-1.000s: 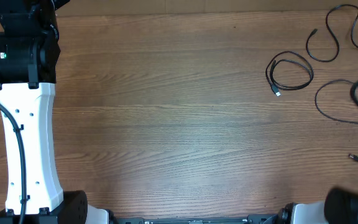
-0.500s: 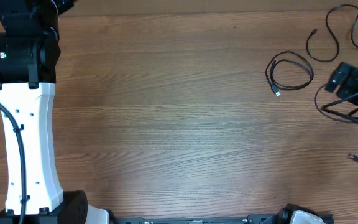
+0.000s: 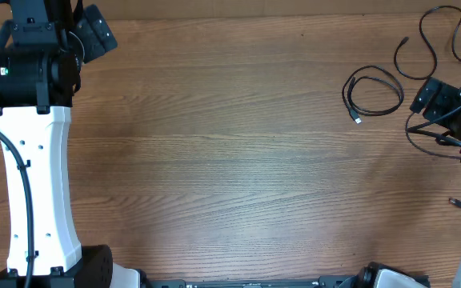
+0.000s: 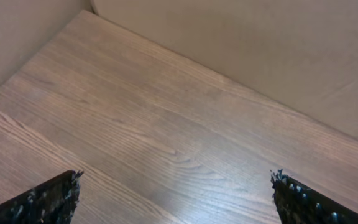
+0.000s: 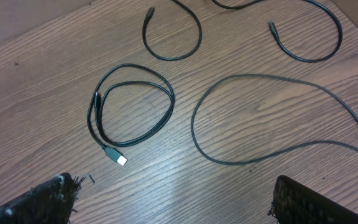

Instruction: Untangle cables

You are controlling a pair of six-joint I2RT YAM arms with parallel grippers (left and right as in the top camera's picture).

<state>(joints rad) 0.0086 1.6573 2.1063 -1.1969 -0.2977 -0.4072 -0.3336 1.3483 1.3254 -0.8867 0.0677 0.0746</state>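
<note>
A wood-grain table (image 3: 238, 160) is filling every view. At the right edge, the right gripper (image 5: 174, 190) is hanging wide open, gripping nothing, with 1 coiled cable (image 5: 131, 106) and 1 long loose cable (image 5: 247, 76) lying just ahead. 1 more cable is lying at the upper right. The left gripper (image 4: 176, 193) is gaping wide at the upper left, touching nothing.

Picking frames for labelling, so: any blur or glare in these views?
Overhead: sharp, evenly lit, faint sheen on the brown wooden table. Right wrist: coiled thin black cable crisp, pale glare patch below it. Left wrist: wood grain clear, mild sheen.
</note>
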